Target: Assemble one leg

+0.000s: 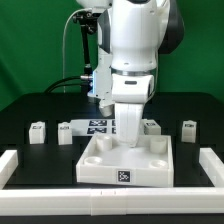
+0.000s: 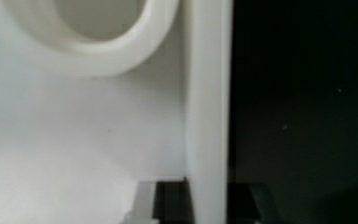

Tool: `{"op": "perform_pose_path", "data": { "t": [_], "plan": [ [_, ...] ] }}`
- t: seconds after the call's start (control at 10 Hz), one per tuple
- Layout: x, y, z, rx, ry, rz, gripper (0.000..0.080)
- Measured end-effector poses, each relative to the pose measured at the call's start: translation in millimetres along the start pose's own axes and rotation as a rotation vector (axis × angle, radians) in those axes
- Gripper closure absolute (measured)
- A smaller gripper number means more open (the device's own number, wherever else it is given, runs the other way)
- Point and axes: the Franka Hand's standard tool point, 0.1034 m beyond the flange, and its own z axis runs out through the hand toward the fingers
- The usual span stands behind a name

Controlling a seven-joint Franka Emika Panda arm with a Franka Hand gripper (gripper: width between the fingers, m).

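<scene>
**Leg [image 1: 150, 126] loose in the back row; gripper [image 1: 128, 135] at the far rim of the square board**

Exterior view, front to back. A long white rail across the front lies nearest the camera on the black table [image 1: 30, 110], with a side rail at each end. Between them sits the large white square board [image 1: 100, 165], which has a raised rim, round sockets and a small tag [image 1: 124, 177] on its front face. The gripper stands vertically over the far edge of this board, and the arm's white body hides the fingertips from this side.

Behind the board, a row of parts lies across the table. One leg lies just beside the arm on the exterior view's right. A second leg [image 1: 189, 127] lies further right, well apart from the first. On the exterior view's left, a third leg [image 1: 64, 130] sits just beside the end of the marker board [image 1: 98, 126], and a fourth leg [image 1: 38, 130] lies beyond it. None of the four is in the tool. A green backdrop [image 1: 30, 40] closes the scene.

Wrist view. The board's pale floor and one round socket [image 2: 96, 30] fill one side. The black table fills the other. The raised rim [image 2: 208, 100] runs between them as a long white strip. The dark fingers [image 2: 158, 205] flank this strip, one on each side, so the jaws are parted at least by the rim's thickness. The blur does not show whether they press on the rim or merely straddle it.
</scene>
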Motion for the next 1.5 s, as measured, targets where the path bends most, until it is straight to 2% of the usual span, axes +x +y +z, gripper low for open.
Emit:
{"op": "perform_pose_path", "data": {
  "t": [0.4,0.8,1.0,1.2,1.3,1.4,1.5],
  "plan": [
    [1.0,1.3,-0.5,-0.002,0.0,-0.006,0.0737],
    [42.8,32.2,-2.7,-0.037,0.011,-0.112,0.0736],
    [53.8,41.8,-3.3,-0.051,0.017,-0.146,0.0737],
    [54.3,43.3,-2.9,-0.052,0.016,-0.148,0.0737],
    [54.1,43.2,-2.8,-0.052,0.016,-0.148,0.0655],
    [54.0,43.2,-2.8,-0.052,0.016,-0.147,0.0518],
    [53.9,43.2,-2.7,-0.052,0.015,-0.147,0.0518]
  ]
}}
